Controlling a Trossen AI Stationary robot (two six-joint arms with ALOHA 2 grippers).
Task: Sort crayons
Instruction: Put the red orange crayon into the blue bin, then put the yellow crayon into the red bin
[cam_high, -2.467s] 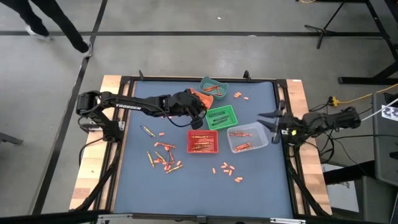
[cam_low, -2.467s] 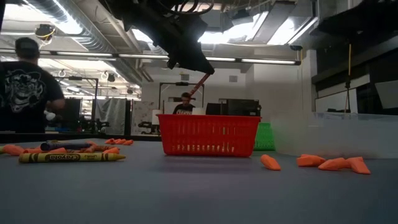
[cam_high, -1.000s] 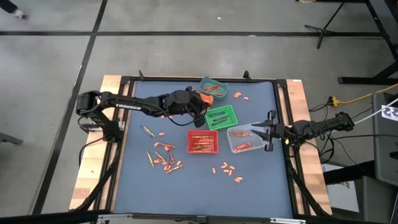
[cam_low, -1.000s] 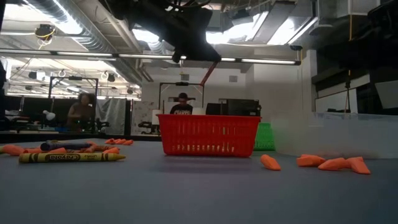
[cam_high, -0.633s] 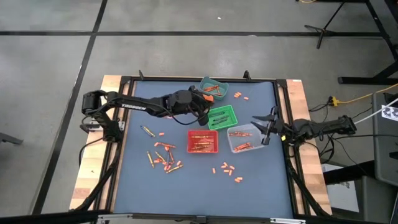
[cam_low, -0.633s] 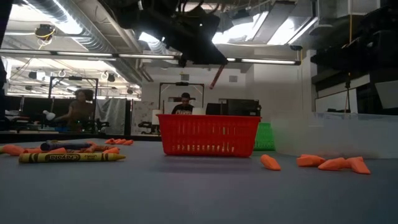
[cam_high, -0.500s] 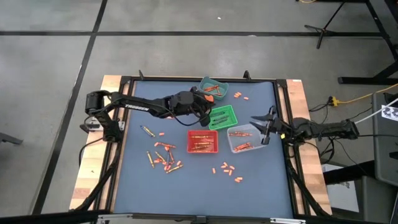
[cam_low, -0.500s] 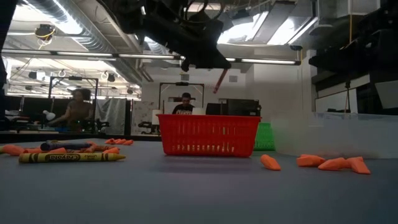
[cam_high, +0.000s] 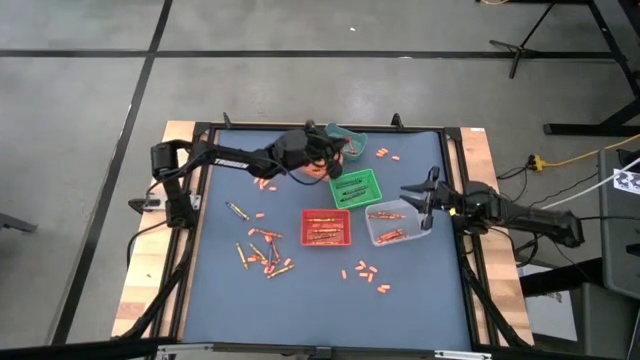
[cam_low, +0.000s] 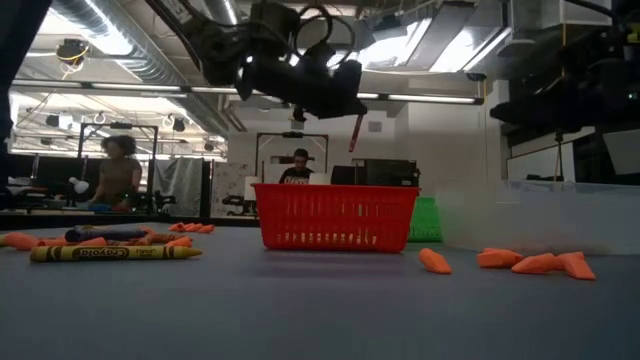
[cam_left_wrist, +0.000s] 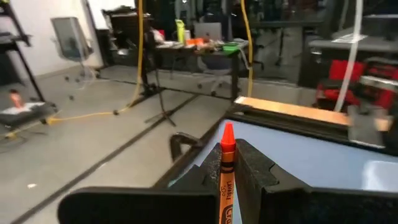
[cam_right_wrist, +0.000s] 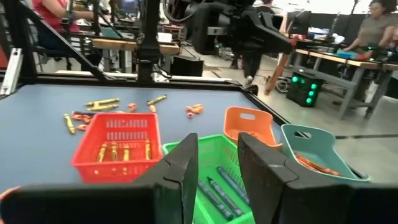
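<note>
The left pincer grips an orange crayon above the teal bin — clamped tight. The right pincer hangs open over the clear bin — holding nothing.

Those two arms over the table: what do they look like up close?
Both are dark, slim, jointed arms. The left arm carries white lettering along its link and thin black cables loop off it. Each ends in a gripper, left gripper and right gripper, with two blocky dark fingers.
</note>
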